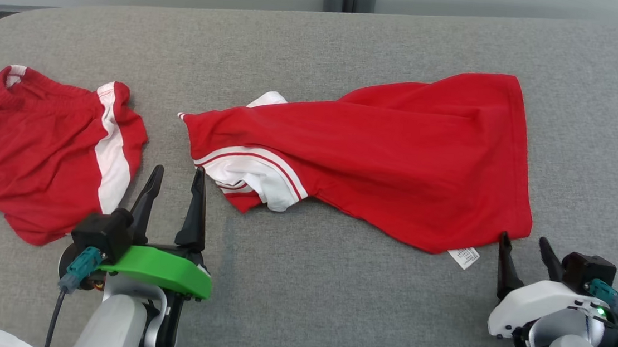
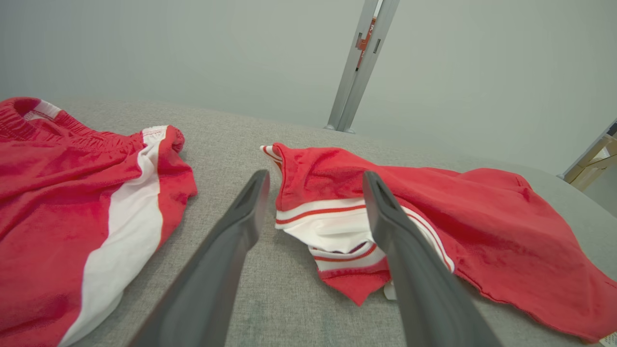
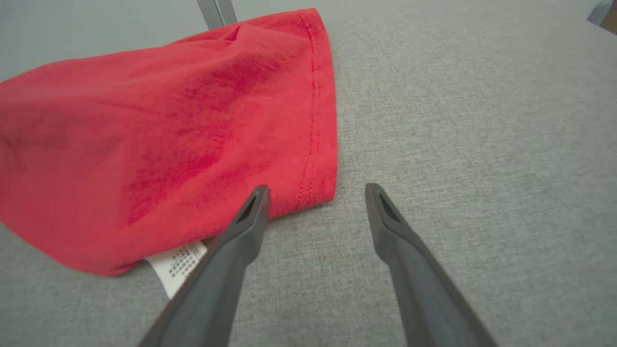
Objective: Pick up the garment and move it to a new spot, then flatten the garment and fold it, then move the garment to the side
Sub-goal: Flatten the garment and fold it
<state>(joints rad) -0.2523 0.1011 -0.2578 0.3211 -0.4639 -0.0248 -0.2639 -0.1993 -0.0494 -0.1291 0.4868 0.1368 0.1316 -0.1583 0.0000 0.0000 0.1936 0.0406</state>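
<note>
Two red garments: shirt [image 1: 400, 148], perhaps shorts [image 1: 43, 144]; left gripper [image 1: 179, 169], right gripper [image 1: 523, 238] both agape, empty.

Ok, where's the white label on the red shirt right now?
In the head view the label pokes out from under the near edge of the shirt on the robot's right, just left of the right hand.

Red knit shirt [image 1: 400, 148]: white sleeve cuff with thin red stripes, white printed tag [image 1: 464, 257]. Red cloth shorts [image 1: 37, 144]: broad white side stripe. Heathered grey fabric tabletop [image 1: 330, 309]. Left gripper [image 1: 179, 169] has a green shell, right gripper [image 1: 523, 238] a white shell; fingers [image 1: 194, 208] dark grey.
</note>
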